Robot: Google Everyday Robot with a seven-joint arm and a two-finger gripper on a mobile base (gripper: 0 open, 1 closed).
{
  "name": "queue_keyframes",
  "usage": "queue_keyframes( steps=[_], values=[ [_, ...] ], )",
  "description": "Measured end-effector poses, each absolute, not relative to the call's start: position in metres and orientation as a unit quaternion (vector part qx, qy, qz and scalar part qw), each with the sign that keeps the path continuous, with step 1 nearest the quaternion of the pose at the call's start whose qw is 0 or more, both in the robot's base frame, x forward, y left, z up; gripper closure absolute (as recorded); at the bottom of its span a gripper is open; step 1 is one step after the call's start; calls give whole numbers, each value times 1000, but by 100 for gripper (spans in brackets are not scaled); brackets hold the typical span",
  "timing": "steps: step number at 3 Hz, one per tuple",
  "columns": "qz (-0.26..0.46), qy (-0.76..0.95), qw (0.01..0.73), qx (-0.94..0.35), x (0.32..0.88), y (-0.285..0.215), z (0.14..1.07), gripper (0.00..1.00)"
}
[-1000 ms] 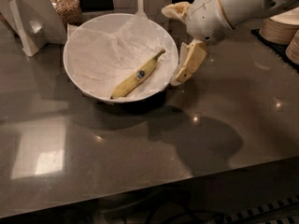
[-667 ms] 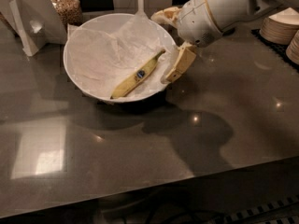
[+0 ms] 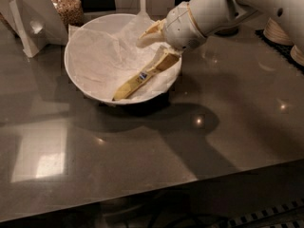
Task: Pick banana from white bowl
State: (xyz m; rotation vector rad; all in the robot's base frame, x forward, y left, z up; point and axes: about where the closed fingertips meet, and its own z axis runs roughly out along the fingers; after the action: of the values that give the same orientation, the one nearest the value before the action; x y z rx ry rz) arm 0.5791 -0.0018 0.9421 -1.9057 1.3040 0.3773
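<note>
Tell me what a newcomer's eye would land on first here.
The big white bowl at the upper left of the dark table, with a yellow banana lying diagonally on its crinkled paper lining. Over the bowl's right rim hangs the robot's pincer, open, its lower finger right by the banana's upper end.

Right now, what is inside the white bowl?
Crinkled paper lines the white bowl, and the banana lies on it. The open gripper reaches in at the banana's upper end, covering its tip. The paper hides the bowl's bottom.
</note>
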Motion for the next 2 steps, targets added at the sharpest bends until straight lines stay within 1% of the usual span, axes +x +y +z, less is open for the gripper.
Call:
queue_keyframes(
  steps=[1,2],
  values=[
    [156,506,381,-759,581,9,929,54],
    [162,503,366,-766,580,16,915,50]
  ],
)
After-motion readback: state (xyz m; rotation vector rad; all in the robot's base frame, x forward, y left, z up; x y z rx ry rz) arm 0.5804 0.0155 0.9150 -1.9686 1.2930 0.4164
